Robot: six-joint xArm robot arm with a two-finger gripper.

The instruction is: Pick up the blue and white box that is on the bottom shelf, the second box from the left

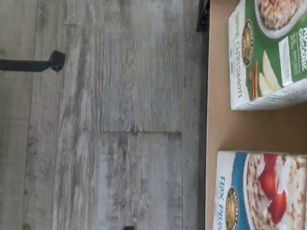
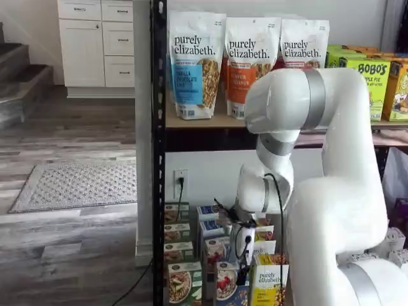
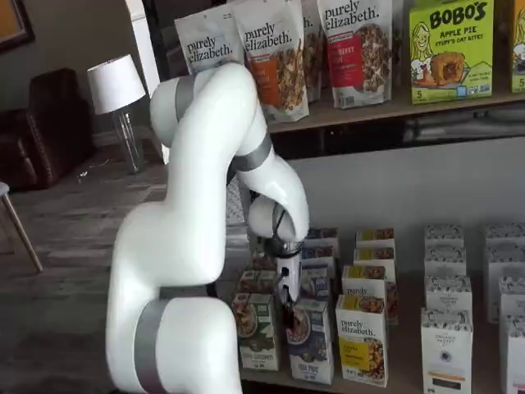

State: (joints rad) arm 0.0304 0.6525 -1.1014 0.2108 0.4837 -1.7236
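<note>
Poised above the blue box [image 3: 310,341] at the front edge of the bottom shelf [image 3: 394,382].

Standing upright between the green carton [image 3: 258,330] and the yellow carton [image 3: 362,338], front row, toward the shelf's left end; also visible in a shelf view at [image 2: 224,284]. Hanging just over its top with black fingers pointing down: gripper [image 3: 289,310], white body above. Directly below the fingertips, or a touch to the right of them, lies the box, long axis vertical, so likely a short straight descent to straddle its narrow top. Side-on and dark against the cartons, so cannot tell whether spread or closed; nothing seen held. In the wrist view, blue box [image 1: 259,191] and green carton [image 1: 268,50] at the shelf's front lip, floor beyond.
</note>
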